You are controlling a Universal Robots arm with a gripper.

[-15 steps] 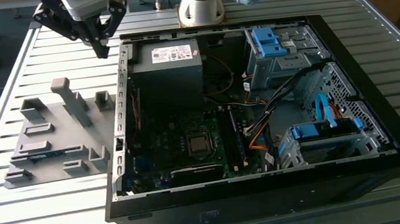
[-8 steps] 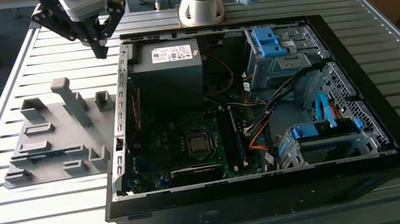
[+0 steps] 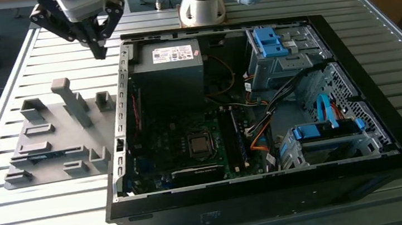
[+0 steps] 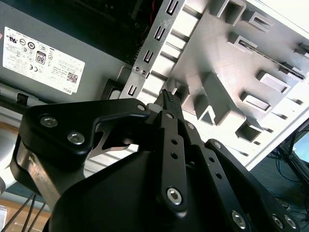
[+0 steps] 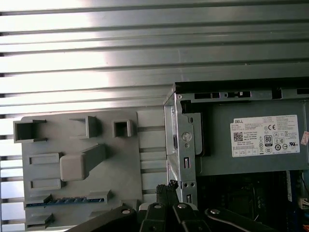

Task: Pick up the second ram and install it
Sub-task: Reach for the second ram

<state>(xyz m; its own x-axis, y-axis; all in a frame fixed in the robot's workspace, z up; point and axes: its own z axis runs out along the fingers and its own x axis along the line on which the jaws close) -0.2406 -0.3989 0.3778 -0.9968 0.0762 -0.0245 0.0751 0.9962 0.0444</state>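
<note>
The second ram [image 3: 39, 157] is a thin dark stick lying edge-up in a slot of the grey fixture plate [image 3: 52, 119], near that plate's front. In both wrist views it shows as a narrow strip, the second ram [image 5: 63, 200] and the second ram [image 4: 263, 50]. My gripper [image 3: 101, 53] hangs high over the table beside the far corner of the computer case, well away from the stick. Its fingers [image 4: 169, 99] are pressed together with nothing between them; the same fingers [image 5: 169, 187] point down by the case's metal edge.
The open computer case [image 3: 383, 143] lies on the slatted metal table [image 3: 18, 221]. Inside are the power supply [image 3: 169, 65], the motherboard [image 3: 189, 147] with memory slots [image 3: 237, 136], cables and blue drive-bay clips [image 3: 268, 41]. Upright grey blocks [image 3: 72, 101] stand on the fixture.
</note>
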